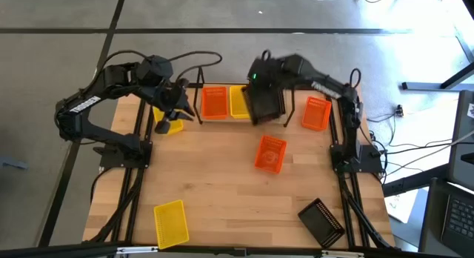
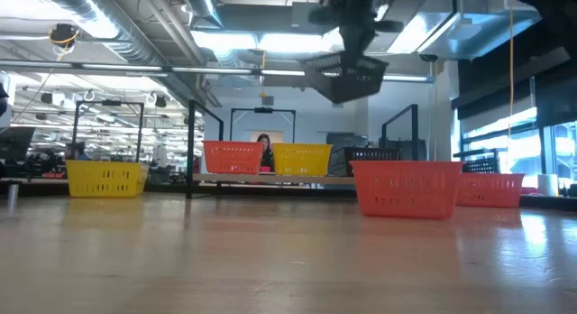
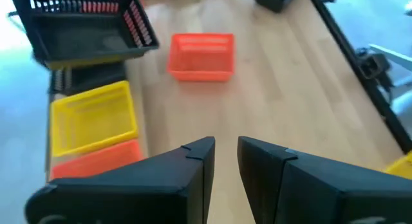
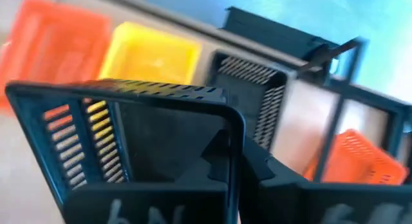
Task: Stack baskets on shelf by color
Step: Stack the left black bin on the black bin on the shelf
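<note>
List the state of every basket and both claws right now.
right claw: shut on held black basket
held black basket: lifted above the shelf
shelf orange basket: upright on shelf
shelf yellow basket: upright beside it
shelf black basket: on shelf, beside yellow
left claw: open, empty
loose orange baskets: on table
loose yellow baskets: on table
loose black basket: on table
</note>
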Controlling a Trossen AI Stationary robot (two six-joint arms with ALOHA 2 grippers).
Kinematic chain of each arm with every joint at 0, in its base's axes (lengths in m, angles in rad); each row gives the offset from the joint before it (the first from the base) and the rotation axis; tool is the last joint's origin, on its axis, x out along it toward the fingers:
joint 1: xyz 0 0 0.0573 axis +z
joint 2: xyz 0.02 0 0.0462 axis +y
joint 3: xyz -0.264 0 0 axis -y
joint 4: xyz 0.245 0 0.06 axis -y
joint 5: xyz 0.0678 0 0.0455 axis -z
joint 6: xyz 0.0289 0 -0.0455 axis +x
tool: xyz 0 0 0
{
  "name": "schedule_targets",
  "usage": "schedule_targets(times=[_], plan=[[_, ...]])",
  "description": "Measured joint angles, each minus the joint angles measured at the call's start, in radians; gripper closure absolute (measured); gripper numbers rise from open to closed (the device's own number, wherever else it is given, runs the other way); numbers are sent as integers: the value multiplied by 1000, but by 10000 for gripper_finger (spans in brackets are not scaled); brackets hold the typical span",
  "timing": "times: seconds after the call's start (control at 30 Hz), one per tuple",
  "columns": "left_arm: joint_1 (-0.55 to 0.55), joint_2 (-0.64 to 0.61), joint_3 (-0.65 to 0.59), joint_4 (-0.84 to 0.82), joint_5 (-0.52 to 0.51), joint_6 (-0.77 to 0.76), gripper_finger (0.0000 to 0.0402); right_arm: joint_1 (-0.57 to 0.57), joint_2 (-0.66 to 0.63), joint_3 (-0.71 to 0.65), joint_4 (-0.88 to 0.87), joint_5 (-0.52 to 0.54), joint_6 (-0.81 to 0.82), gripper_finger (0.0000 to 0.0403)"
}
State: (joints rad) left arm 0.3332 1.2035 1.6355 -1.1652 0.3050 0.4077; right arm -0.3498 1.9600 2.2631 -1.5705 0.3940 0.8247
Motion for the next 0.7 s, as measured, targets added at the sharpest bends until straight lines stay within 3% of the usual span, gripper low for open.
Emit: schedule_targets(times=[0.3,0.7], plan=[[57,38,0,15,-10,-19,342,-216,0,-44,8,-56,-75,403],[109,97,0,32,-16,-16,342,-278,1,-287,227,-164,-127,403]])
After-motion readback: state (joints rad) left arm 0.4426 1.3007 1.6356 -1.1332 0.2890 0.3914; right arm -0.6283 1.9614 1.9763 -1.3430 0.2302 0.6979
